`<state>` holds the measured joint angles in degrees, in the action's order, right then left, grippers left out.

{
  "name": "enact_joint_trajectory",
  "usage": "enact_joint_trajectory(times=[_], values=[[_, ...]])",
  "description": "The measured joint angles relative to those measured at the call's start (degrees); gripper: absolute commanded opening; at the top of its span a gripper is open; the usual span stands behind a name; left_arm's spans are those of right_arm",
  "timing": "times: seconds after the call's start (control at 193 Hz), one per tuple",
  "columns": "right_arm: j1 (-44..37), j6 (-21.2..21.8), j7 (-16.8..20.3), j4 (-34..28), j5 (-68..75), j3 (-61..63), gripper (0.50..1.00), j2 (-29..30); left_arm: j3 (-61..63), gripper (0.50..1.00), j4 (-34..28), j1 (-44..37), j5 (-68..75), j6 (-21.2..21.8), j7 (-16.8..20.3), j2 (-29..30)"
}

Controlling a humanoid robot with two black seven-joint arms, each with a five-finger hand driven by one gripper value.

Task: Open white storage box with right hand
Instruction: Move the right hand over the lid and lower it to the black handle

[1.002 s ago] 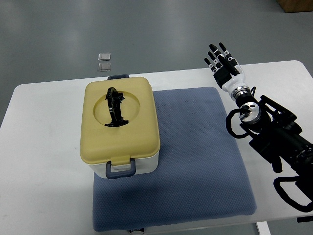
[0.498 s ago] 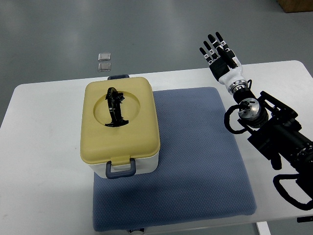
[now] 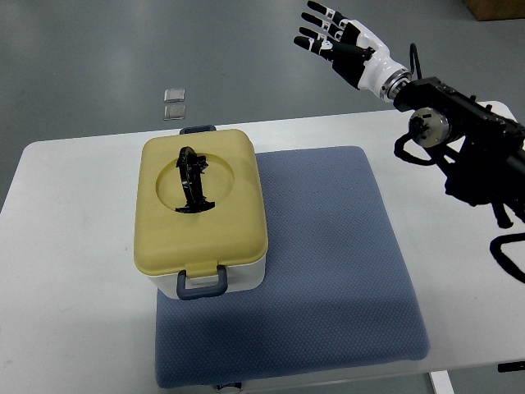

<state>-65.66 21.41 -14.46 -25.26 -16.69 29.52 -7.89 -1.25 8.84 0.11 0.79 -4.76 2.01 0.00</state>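
Your right hand (image 3: 340,45) hangs high at one o'clock, fingers spread and empty, clear of the closed white storage box (image 3: 201,215) at nine o'clock on the blue mat (image 3: 328,271), latches fastened.

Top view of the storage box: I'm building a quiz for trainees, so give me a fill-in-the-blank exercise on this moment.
1. The storage box has a lid coloured ____.
2. The box rests partly on a blue ____.
3. The right hand has its fingers ____ and holds nothing.
4. The latch on the box's near side is ____, so the lid is not yet open.

Missing words: yellow; mat; spread; closed
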Motion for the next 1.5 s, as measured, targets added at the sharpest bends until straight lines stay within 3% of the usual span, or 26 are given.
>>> enact_joint_trajectory(times=[0.348, 0.55, 0.659, 0.763, 0.986, 1.235, 1.5], values=[[-24.53, 12.58, 5.03, -3.89, -15.76, -28.25, 0.928, -3.58, 0.03, 1.000, 2.10, 0.06, 0.08, -0.08, 0.01, 0.00], [-35.98, 13.57, 9.26, -11.15, -16.96, -39.17, 0.928, -2.80, 0.07, 1.000, 3.47, 0.06, 0.03, -0.08, 0.01, 0.00], [-39.51, 13.59, 13.24, -15.42, -16.94, -40.96, 0.928, -1.30, 0.11, 1.000, 3.89, 0.12, -0.01, -0.08, 0.00, 0.00], [-41.50, 13.59, 14.65, -20.09, -17.12, -41.26, 0.928, -0.47, 0.11, 1.000, 3.98, 0.15, -0.03, -0.08, 0.00, 0.00], [-45.07, 13.59, 14.77, -29.12, -19.86, -41.35, 0.928, 1.45, 0.03, 1.000, 3.97, 0.16, -0.02, -0.08, 0.01, 0.00], [-45.11, 13.59, 13.79, -30.01, -24.64, -41.34, 0.924, 5.50, 0.02, 1.000, 3.97, 0.15, -0.02, -0.08, 0.00, 0.00], [-44.71, 13.59, 8.53, -30.92, -34.67, -41.23, 0.919, 6.98, -0.07, 1.000, 3.81, 0.15, 0.01, -0.08, 0.00, 0.00]])
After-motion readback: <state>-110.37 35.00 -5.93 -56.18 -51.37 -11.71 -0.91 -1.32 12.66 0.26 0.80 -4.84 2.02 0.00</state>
